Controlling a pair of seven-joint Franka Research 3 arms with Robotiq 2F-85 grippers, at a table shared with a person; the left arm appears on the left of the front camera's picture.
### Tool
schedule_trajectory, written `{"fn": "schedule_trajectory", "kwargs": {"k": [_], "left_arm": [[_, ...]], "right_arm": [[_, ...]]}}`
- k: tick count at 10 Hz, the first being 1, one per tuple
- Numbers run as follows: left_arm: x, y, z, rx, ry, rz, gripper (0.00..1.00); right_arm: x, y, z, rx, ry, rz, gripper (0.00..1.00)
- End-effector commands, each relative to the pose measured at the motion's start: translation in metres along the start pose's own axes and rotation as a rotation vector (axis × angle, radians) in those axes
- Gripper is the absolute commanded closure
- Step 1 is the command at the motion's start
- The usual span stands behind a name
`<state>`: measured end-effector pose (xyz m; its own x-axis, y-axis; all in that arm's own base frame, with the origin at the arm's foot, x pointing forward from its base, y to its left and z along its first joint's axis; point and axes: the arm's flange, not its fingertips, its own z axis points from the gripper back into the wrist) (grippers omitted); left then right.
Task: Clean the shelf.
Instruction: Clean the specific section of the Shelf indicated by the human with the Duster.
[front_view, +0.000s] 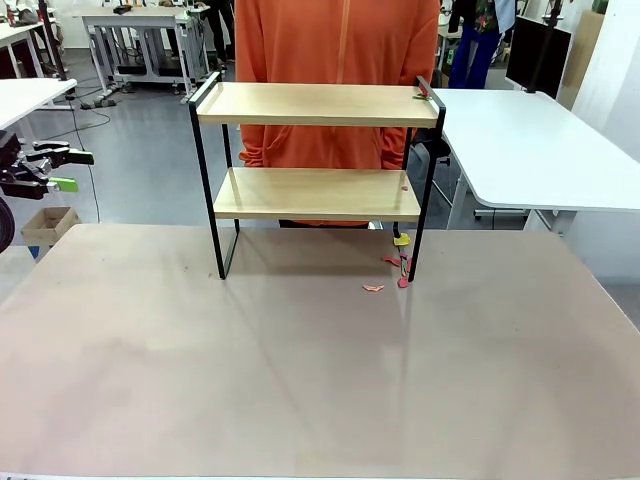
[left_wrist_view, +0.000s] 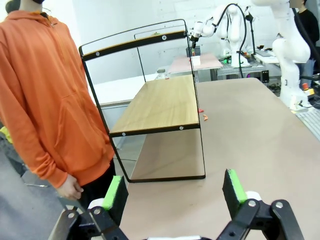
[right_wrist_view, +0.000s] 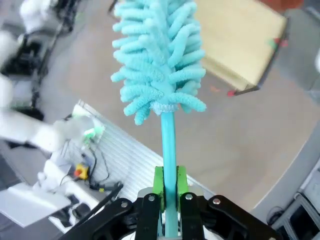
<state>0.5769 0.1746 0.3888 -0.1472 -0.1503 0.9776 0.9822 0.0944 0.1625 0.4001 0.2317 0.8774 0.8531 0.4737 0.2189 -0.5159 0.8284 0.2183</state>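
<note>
The shelf (front_view: 318, 104) stands at the table's far middle, two light wooden boards in a thin black frame. The left wrist view sees the shelf (left_wrist_view: 160, 102) from its end, and it lies far below in the right wrist view (right_wrist_view: 240, 40). Small red and yellow scraps (front_view: 373, 288) lie on the table by its right legs. One more scrap (front_view: 425, 95) sits on the top board's right end. My left gripper (front_view: 68, 170) hangs open off the table's left edge, nothing between its green pads (left_wrist_view: 114, 192). My right gripper (right_wrist_view: 170, 186) is shut on the handle of a turquoise fluffy duster (right_wrist_view: 160, 55), high above the table.
A person in an orange hoodie (front_view: 335, 60) stands right behind the shelf, hands down. A white table (front_view: 530, 140) adjoins at the back right. A white arm's body (left_wrist_view: 289, 50) stands at the table's robot side. The brown tabletop (front_view: 320, 380) spreads wide in front of the shelf.
</note>
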Motion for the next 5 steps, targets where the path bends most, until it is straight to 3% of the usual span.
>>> {"fn": "schedule_trajectory", "kwargs": {"k": [1, 5], "left_arm": [[0.003, -0.002, 0.001, 0.001, -0.004, -0.004, 0.0], [0.003, -0.002, 0.001, 0.001, -0.004, -0.004, 0.0]], "right_arm": [[-0.096, -0.013, -0.124, 0.033, 0.059, 0.107, 0.87], [-0.12, -0.004, -0.202, 0.066, 0.235, 0.277, 0.87]]}}
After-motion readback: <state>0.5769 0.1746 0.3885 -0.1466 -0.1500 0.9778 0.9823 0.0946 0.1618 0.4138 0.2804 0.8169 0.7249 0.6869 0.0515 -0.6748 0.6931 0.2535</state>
